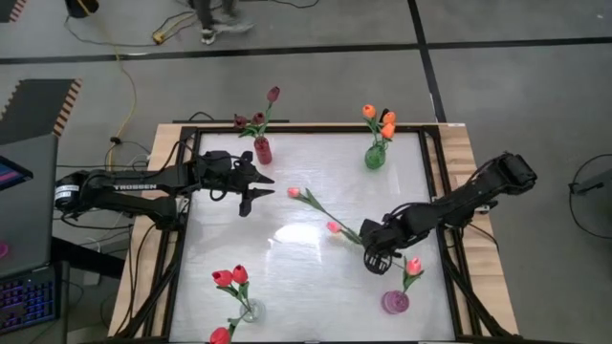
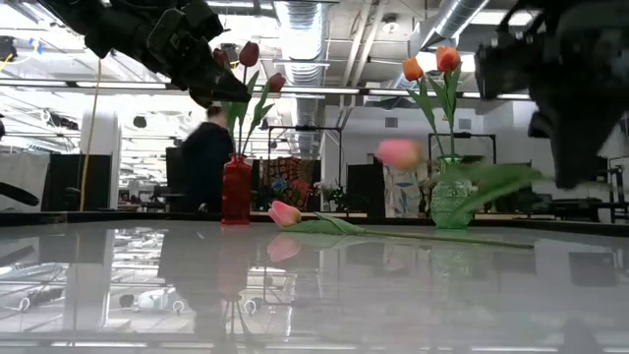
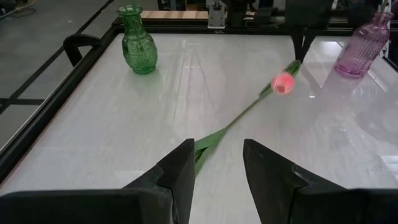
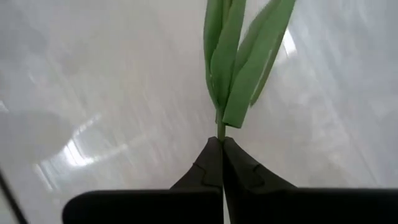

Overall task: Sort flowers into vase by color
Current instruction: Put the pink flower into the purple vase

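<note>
Two pink flowers are out of the vases. One lies flat on the table (image 1: 316, 205), head (image 2: 285, 213) toward my left gripper. The other (image 1: 337, 229) is off the table with its pink head (image 2: 398, 152) in the air, and my right gripper (image 1: 367, 248) is shut on its stem. My left gripper (image 1: 253, 188) hovers open near the table's left side, its fingers (image 3: 180, 168) well above the table, near the lying flower's head. A purple vase (image 1: 395, 302) with one pink flower stands near my right gripper. My right gripper pinches the lifted flower's thin green stem (image 4: 221, 132) between its two fingertips, just below the leaves (image 4: 233, 68). The fingers come from above, slanting down. The flower sticks out from the tips toward the table's left, head clear of the table.
A red vase (image 1: 262, 150) with maroon flowers stands at the far left, a green vase (image 1: 375, 156) with orange flowers at the far right, and a clear vase (image 1: 247, 311) with red flowers at the near left. The table's raised frame (image 1: 440, 191) runs around the edge.
</note>
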`<state>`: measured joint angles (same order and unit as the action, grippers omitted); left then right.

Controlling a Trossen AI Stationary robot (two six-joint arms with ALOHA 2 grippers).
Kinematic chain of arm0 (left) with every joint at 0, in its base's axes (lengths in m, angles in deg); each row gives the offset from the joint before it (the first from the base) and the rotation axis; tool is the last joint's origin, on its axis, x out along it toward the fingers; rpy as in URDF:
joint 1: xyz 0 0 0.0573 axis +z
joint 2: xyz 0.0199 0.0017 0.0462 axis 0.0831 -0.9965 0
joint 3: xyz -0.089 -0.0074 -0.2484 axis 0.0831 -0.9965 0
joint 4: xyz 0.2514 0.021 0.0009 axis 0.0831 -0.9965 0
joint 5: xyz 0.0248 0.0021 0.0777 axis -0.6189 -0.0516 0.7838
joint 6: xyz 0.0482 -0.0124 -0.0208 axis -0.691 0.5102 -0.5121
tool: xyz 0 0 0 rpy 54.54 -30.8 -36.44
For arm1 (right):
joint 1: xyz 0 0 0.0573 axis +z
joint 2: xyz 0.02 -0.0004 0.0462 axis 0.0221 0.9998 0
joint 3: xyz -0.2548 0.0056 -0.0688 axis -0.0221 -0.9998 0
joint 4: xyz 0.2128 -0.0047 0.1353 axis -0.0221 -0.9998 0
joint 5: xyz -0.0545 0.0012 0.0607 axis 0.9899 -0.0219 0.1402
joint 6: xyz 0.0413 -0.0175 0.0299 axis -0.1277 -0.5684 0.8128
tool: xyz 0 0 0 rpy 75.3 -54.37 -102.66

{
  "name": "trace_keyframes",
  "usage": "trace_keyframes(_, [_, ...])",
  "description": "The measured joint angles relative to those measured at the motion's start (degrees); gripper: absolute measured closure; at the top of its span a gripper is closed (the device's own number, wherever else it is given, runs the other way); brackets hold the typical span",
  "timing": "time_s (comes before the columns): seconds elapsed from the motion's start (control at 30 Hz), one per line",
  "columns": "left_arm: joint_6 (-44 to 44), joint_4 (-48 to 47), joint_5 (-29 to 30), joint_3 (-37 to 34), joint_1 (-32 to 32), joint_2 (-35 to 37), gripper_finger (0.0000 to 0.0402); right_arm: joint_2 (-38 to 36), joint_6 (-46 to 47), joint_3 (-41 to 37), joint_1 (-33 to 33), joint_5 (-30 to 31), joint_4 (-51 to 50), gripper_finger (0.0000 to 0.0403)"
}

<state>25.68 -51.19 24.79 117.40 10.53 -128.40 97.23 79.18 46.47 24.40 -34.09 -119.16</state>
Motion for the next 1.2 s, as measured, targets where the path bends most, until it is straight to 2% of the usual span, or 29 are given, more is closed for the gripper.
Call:
trace_keyframes(0.2, [0.0, 0.0, 0.0, 0.0, 0.0, 0.0, 0.0279, -8.2, 0.0, 0.0, 0.0, 4.7, -0.2, 0.0379])
trace_keyframes(0.47, [0.0, 0.0, 0.0, 0.0, 0.0, 0.0, 0.0279, -20.1, 0.0, 0.0, 0.3, 14.1, -0.3, 0.038])
trace_keyframes(0.67, [0.0, 0.0, 0.0, 0.0, 0.0, 0.0, 0.0279, -28.5, 0.0, 0.1, 3.1, 21.3, 0.0, 0.0381])
trace_keyframes(0.8, [0.0, 0.0, 0.0, 0.0, 0.0, 0.0, 0.0279, -33.4, -1.3, 0.1, 7.1, 27.1, 1.1, 0.0381])
trace_keyframes(1.2, [5.2, 0.0, 0.0, 0.0, 0.0, 0.0, 0.0279, -42.6, -20.6, 0.1, 25.1, 44.5, 10.6, 0.0381])
